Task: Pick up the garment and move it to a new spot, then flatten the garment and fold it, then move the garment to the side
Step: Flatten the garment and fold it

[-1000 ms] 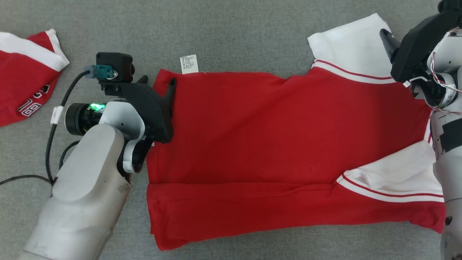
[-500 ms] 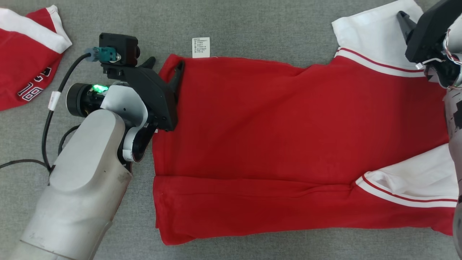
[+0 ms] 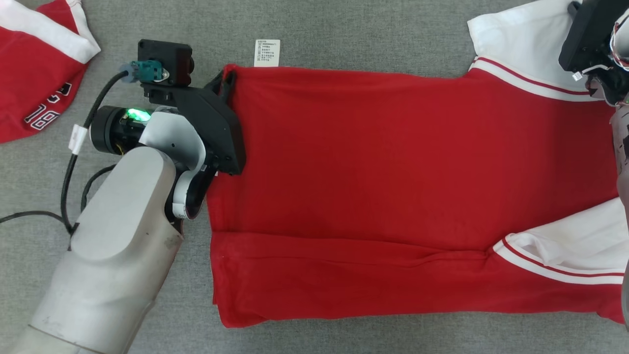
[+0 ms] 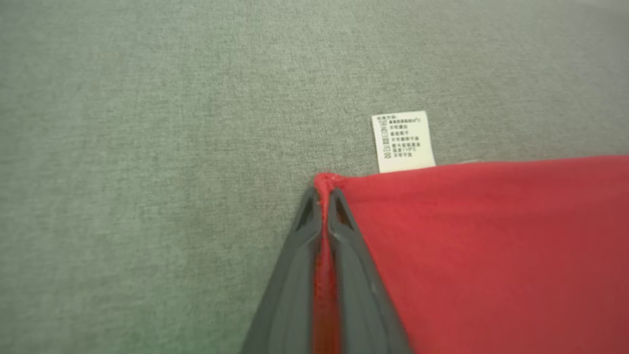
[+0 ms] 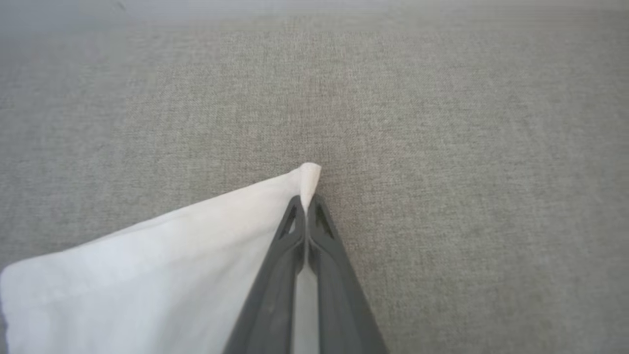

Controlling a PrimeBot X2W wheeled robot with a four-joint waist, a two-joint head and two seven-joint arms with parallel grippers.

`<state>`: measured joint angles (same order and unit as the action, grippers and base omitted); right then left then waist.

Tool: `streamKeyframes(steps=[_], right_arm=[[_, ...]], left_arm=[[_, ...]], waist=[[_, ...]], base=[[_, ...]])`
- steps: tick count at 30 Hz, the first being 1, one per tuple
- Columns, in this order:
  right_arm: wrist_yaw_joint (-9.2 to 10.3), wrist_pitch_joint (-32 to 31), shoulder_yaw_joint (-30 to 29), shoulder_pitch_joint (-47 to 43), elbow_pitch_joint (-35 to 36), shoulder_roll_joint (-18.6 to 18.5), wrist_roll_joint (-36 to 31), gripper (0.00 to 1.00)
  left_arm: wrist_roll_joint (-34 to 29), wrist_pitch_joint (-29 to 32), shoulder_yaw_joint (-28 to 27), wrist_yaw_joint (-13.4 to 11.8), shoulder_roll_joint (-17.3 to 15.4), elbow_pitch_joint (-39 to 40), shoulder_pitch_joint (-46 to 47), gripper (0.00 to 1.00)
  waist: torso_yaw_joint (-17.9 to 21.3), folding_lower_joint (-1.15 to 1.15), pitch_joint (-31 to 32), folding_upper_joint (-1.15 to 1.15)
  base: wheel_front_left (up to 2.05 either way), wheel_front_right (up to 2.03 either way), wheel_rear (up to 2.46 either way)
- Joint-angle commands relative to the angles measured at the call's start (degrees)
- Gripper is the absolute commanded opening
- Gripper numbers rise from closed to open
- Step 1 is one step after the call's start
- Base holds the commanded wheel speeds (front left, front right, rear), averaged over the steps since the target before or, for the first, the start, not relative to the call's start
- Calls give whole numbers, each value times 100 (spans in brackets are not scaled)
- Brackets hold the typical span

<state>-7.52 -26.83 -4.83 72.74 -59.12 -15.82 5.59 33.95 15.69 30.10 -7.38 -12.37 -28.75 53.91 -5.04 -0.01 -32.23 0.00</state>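
Beside the care label (image 4: 403,141), my left gripper (image 4: 323,194) pinches the garment (image 3: 393,172); my right gripper (image 5: 307,201) pinches its white sleeve (image 5: 147,255).

Left forearm (image 3: 113,255): smooth pale grey shell, a few scuffs.
Left wrist (image 3: 174,142): white cover, black cylinder with green light (image 3: 136,115).
Wrist camera (image 3: 164,56): black box, teal plug, black cable (image 3: 64,191) with white tag.
Left gripper (image 4: 323,192): long dark grey fingers (image 4: 290,295), triangular cut-outs.
Right arm (image 3: 587,34): black housing, thin red and white wires (image 3: 620,49).

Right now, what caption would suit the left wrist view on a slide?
Left tool pinches the corner of the red shirt, beside its white care label, on grey fabric.
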Motion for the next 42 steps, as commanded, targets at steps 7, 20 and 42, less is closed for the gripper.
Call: streamKeyframes(steps=[7,20,42], right_arm=[[11,722,65,-92,70,83,-39,0],[11,1427,966,-1145,986,9,1624,0],[10,596,299,-5644,4871,-215,2677,0]], left_arm=[[-136,-336,-20,-174,-9,-381,-60,0],[-188,-1379,60,-21,126,-522,-382,0],[-337,-3041,43,-59,-36,-621,-2001,0]], waist=[[107,1,90,0],[280,1,742,0],[544,1,1603,0]], base=[[0,0,0],[0,0,0],[0,0,0]])
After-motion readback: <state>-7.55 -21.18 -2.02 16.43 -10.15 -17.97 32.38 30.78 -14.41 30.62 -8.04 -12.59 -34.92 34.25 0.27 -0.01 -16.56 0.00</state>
